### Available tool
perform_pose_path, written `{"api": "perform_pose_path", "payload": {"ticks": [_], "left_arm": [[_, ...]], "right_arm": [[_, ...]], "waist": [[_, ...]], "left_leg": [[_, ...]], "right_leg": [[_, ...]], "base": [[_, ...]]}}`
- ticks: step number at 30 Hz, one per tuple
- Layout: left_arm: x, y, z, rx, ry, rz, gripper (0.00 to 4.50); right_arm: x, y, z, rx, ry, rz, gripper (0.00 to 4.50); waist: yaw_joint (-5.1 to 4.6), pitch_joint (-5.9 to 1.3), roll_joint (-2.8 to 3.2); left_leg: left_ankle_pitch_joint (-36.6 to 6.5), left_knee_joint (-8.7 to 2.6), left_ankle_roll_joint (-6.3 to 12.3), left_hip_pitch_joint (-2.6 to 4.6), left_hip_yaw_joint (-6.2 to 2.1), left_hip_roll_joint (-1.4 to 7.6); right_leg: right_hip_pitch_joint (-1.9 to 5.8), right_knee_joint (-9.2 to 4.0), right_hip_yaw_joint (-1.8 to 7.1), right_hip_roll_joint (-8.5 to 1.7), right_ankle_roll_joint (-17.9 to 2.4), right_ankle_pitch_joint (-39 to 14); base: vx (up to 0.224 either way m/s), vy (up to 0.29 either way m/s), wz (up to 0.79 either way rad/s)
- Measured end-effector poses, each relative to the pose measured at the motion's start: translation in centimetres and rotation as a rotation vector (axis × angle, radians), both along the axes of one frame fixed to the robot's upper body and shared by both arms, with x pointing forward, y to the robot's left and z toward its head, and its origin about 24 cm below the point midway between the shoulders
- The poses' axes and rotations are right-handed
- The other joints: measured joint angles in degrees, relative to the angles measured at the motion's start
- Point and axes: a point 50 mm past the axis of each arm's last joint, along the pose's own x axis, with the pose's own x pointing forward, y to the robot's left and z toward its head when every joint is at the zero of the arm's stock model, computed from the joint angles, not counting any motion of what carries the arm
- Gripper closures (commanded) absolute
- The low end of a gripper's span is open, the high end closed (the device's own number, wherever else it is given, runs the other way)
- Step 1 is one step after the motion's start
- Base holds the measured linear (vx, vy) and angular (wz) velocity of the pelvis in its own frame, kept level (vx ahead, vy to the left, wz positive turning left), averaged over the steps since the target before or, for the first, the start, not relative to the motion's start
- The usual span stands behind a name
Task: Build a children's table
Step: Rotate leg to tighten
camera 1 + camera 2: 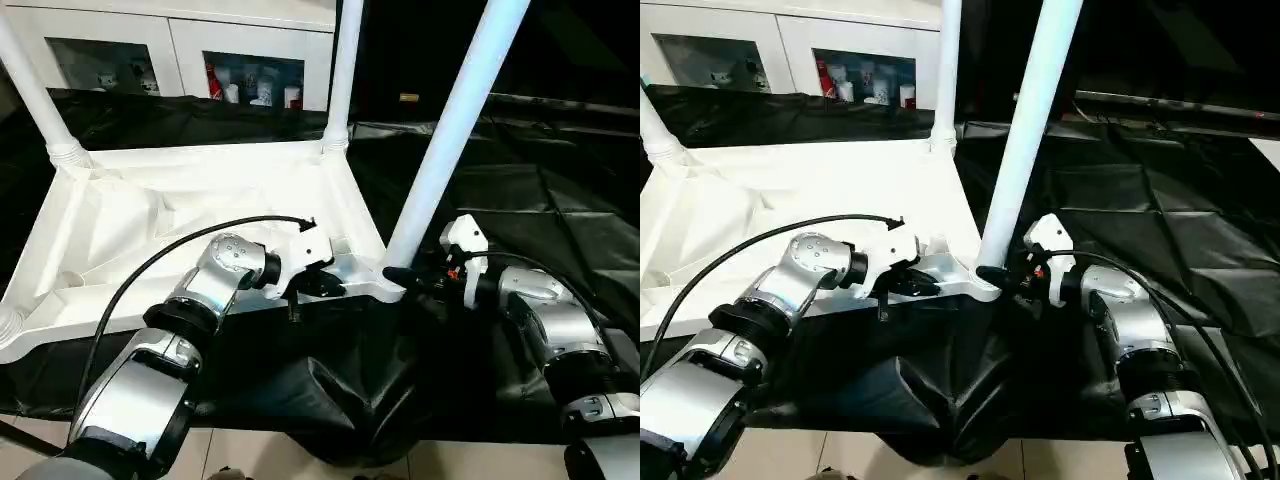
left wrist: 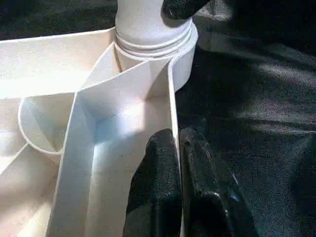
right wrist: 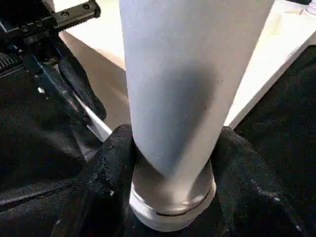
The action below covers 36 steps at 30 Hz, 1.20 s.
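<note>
1. Tabletop (image 1: pixel 150 215) lies upside down on the black-draped surface (image 1: pixel 560 200), ribs facing up, with its near right corner between the two hands.
2. Right hand (image 3: pixel 170 163) sits at that near right corner, its two black fingers (image 3: pixel 111 158) set one on each side of the base of a leg (image 1: pixel 455 130), touching the tube just above the ribbed collar where it enters the corner socket (image 2: pixel 148 42).
3. Left hand (image 2: pixel 177 173) is on the near long edge of the tabletop, a little left of that corner; its fingers are pressed together, clamped on the thin rim wall (image 2: pixel 174 106), one inside and one outside.
4. In the left wrist view a black fingertip of the right hand shows against the leg above the collar.
5. The leg held by the right hand rises from the socket and leans to the right and far side, out of the top of the head views.
6. A second leg (image 1: pixel 342 70) stands in the far right corner, close to upright.
7. A third leg (image 1: pixel 35 95) stands in the far left corner, leaning left.
8. The tabletop's underside shows diagonal ribs meeting toward the middle and a round ring (image 2: pixel 34 126) among them.
9. The black cloth hangs in folds over the near edge of the surface, below the hands.
10. A white cabinet (image 1: pixel 180 45) with glass doors stands beyond the surface, small items on its shelves.
</note>
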Motion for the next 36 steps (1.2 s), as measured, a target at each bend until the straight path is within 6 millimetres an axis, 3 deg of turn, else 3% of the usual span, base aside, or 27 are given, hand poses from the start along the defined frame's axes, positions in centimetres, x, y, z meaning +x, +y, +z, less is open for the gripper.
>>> {"api": "perform_pose_path", "payload": {"ticks": [11,15,19,24,27,29,32,36], "left_arm": [[0.2,0.3,-0.2,0.001,-0.004,0.055,4.50],[0.6,-0.7,-0.4,0.007,-0.025,0.135,4.50],[1.1,-2.8,-0.8,0.012,-0.050,0.256,4.50],[1.1,-3.5,-1.0,0.015,-0.058,0.313,4.50],[1.2,-3.5,-1.0,0.020,-0.065,0.320,4.50],[1.2,-3.4,-1.0,0.020,-0.066,0.320,4.50],[1.2,-3.5,-0.9,0.019,-0.067,0.316,4.50],[1.2,-2.8,-0.7,0.009,-0.053,0.278,4.50]], "right_arm": [[-0.1,1.1,-1.0,0.068,0.010,-0.110,2.56],[0.4,2.2,-1.6,0.106,0.017,-0.279,2.57],[1.5,4.5,-2.2,0.154,0.034,-0.568,2.57],[2.5,6.3,-2.0,0.145,0.035,-0.692,2.57],[2.6,6.6,-1.9,0.134,0.023,-0.702,2.57],[2.6,6.6,-1.9,0.125,0.012,-0.699,2.01],[2.6,6.6,-1.9,0.122,0.007,-0.692,1.77],[2.3,5.3,-1.8,0.076,-0.018,-0.540,1.68]], "waist": [[-0.74,0.00,-0.01],[-1.48,-0.04,-0.02],[-2.19,-0.15,0.05],[-3.12,-0.26,0.15],[-3.30,-0.26,0.15],[-3.29,-0.26,0.15],[-3.22,-0.24,0.14],[-3.15,-0.23,0.13]], "left_leg": [[0.01,0.15,-0.02,0.24,0.00,0.00],[0.01,0.29,-0.02,0.27,-0.01,-0.03],[0.01,0.31,-0.02,0.31,-0.03,-0.13],[0.00,0.30,-0.02,0.29,-0.14,-0.19],[0.00,0.30,-0.01,0.27,-0.16,-0.19],[0.00,0.30,-0.01,0.25,-0.16,-0.21],[0.00,0.28,-0.01,0.24,-0.16,-0.21],[0.00,0.12,-0.01,0.22,-0.16,-0.22]], "right_leg": [[0.18,0.01,0.05,0.01,0.08,-0.01],[0.26,-0.06,0.10,-0.01,0.09,0.03],[0.27,-0.14,0.11,-0.09,0.11,0.01],[0.27,-0.19,0.05,-0.12,0.14,0.00],[0.25,-0.24,0.04,-0.12,0.14,-0.01],[0.24,-0.26,0.05,-0.12,0.15,-0.01],[0.22,-0.26,0.06,-0.12,0.15,-0.01],[0.19,-0.23,0.04,-0.12,0.16,0.00]], "base": [[0.000,0.000,0.00],[0.000,0.000,0.00],[0.000,0.000,0.00],[0.000,0.000,0.00],[0.000,0.000,0.00],[0.000,0.000,0.00],[0.000,0.000,0.00],[0.000,0.000,0.00]]}}
